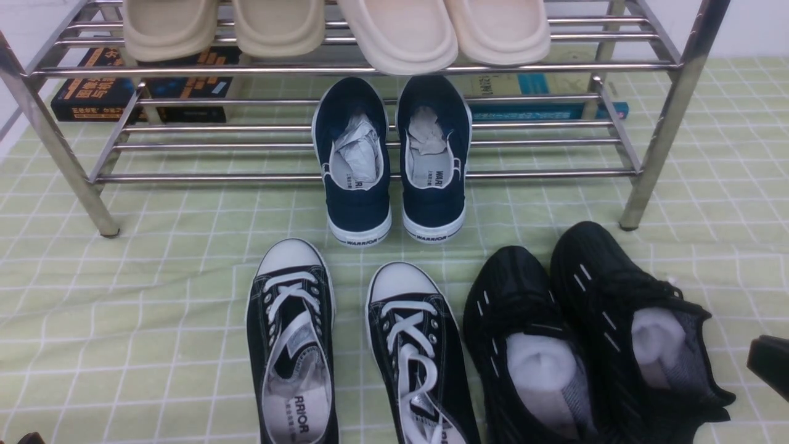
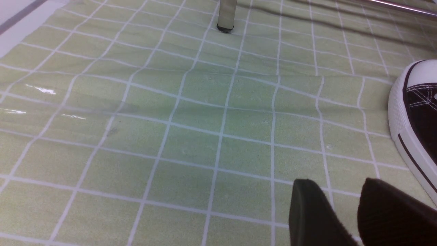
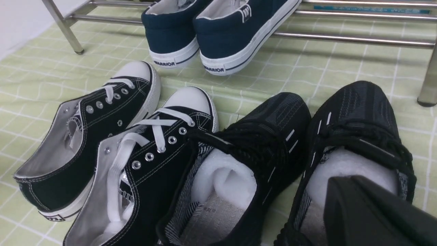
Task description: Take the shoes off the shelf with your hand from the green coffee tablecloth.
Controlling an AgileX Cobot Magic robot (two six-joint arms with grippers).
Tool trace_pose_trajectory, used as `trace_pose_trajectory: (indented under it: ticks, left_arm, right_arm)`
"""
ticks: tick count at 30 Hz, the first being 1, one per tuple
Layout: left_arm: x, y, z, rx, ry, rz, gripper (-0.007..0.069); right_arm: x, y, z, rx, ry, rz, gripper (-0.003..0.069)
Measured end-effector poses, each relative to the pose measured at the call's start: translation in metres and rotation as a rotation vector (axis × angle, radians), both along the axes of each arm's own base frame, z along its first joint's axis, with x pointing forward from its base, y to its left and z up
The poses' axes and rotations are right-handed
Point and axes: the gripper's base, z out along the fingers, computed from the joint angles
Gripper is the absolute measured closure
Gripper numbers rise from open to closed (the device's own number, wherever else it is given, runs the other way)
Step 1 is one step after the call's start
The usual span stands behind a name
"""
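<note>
The pair of all-black mesh shoes [image 1: 555,296] with white stuffing lies on the green checked tablecloth [image 1: 154,277], in front of the right end of the chrome shelf [image 1: 370,68]. In the right wrist view the pair [image 3: 273,119] fills the lower half. My right gripper [image 3: 341,184] hovers over the heel opening of the right-hand shoe; its fingers look pressed together and hold nothing. It shows as a black block at the right edge of the front view [image 1: 770,364]. My left gripper [image 2: 338,184] is open and empty, low over bare cloth.
Navy WARRIOR slip-ons [image 1: 394,185] rest on the shelf's lower tier with heels overhanging. Black canvas sneakers with white toe caps [image 1: 296,320] lie left of the mesh pair; one toe [image 2: 416,112] is near my left gripper. Beige slippers [image 1: 400,31] sit on the top tier, books [image 1: 142,92] behind.
</note>
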Motion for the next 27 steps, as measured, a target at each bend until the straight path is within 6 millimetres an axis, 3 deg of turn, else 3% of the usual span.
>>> trace_pose_trajectory:
  ticks: [12,24,27]
  left_arm:
    - [0.000,0.000,0.000,0.000,0.000,0.000,0.0383]
    - [0.000,0.000,0.000,0.000,0.000,0.000,0.0382]
    - [0.000,0.000,0.000,0.001,0.000,0.000,0.0382]
  right_arm:
    - [-0.015,-0.014,-0.015,0.032,-0.070,-0.061,0.0651]
    - [-0.029,-0.043,-0.088,-0.003,-0.034,-0.447,0.0634]
    - [-0.031,-0.046,-0.087,-0.014,-0.043,-0.496,0.0631]
